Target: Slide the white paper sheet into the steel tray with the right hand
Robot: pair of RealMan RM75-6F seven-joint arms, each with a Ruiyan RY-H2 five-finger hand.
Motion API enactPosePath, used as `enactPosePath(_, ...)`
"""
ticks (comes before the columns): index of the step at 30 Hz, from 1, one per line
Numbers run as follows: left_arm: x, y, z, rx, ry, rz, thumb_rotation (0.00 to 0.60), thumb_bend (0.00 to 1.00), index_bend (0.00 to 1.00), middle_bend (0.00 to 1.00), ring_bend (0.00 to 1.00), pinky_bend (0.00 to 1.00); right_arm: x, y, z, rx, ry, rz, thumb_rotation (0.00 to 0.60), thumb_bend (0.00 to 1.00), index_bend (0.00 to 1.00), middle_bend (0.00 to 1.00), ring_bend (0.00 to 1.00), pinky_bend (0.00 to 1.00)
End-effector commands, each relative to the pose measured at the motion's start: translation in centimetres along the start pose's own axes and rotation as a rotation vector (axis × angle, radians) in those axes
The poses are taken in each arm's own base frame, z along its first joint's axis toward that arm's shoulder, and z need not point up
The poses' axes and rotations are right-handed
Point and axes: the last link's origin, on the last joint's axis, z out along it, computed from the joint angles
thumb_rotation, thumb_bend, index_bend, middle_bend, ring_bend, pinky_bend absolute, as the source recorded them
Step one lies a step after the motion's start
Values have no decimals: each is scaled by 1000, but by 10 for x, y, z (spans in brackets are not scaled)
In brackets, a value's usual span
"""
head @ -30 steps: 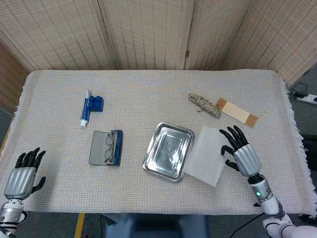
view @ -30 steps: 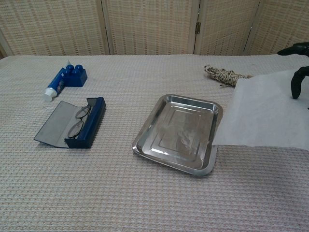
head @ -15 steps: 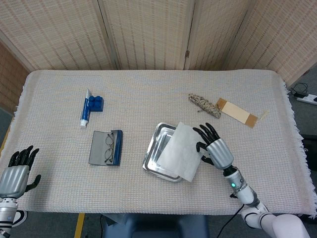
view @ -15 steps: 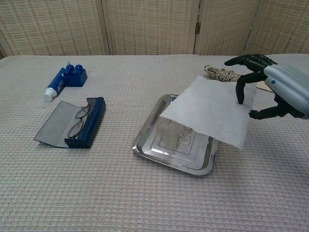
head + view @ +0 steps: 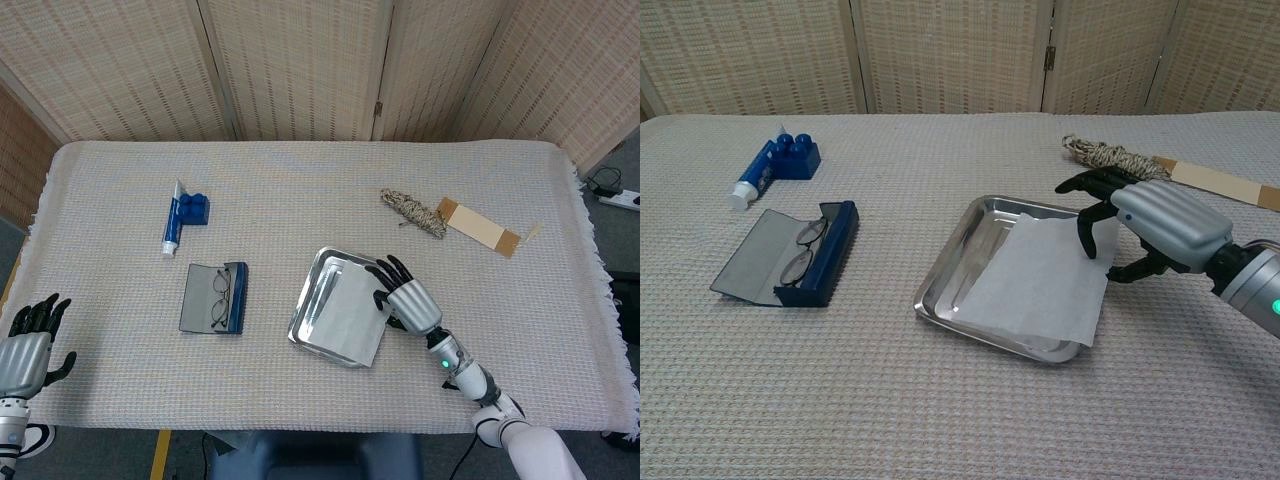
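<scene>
Leftmost, the left hand [image 5: 24, 350] sits at the near left corner of the table [image 5: 300, 180], palm down, its fingers [image 5: 36, 313] spread and holding nothing; it appears in the head view only. Farther in on the left half lie a blue tube [image 5: 172, 222] touching a blue block [image 5: 190, 209], and nearer the front an open blue glasses case [image 5: 214, 298] with a pair of glasses [image 5: 220, 296] inside. At centre stands the steel tray [image 5: 965, 255], tilted slightly relative to the table edge. The white paper sheet [image 5: 1040, 280] lies in the tray, covering its right and middle portion; the left strip of the tray floor is exposed, and the sheet's near right corner overlaps the tray rim. The right hand [image 5: 1155, 225] is positioned at the tray's right side, palm down, with its dark fingers [image 5: 1085, 205] spread and the fingertips resting on the far right edge of the sheet. Behind the right hand lie a bundle of twine [image 5: 412, 212] and, just beside it to the right, a flat cardboard strip [image 5: 478, 227].
</scene>
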Motion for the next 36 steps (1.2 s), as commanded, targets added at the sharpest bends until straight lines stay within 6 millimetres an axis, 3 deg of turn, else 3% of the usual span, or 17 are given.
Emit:
enactPosePath(1, 0, 0, 0, 0, -2, -3, 600, 439, 0, 0, 0, 0, -2, -3, 4, 8, -7, -3, 600, 458, 706, 154, 74, 0)
enactPosePath(27, 3, -3, 1, 7, -2, -18, 600, 439, 0, 0, 0, 0, -5, -17, 39, 32, -29, -36, 600, 458, 681, 146, 72, 0)
enactPosePath(29, 3, -3, 1, 6, -2, -18, 600, 440, 0, 0, 0, 0, -5, -17, 41, 39, -43, -42, 600, 459, 643, 135, 62, 0)
enactPosePath(32, 3, -2, 1, 3, -2, -18, 600, 439, 0, 0, 0, 0, -6, -16, 44, 50, -67, -51, 600, 458, 488, 83, 28, 0)
enactPosePath(36, 3, -2, 1, 3, 0, -20, 600, 439, 0, 0, 0, 0, -6, -15, 46, 55, -88, -63, 600, 458, 150, 10, 0, 0)
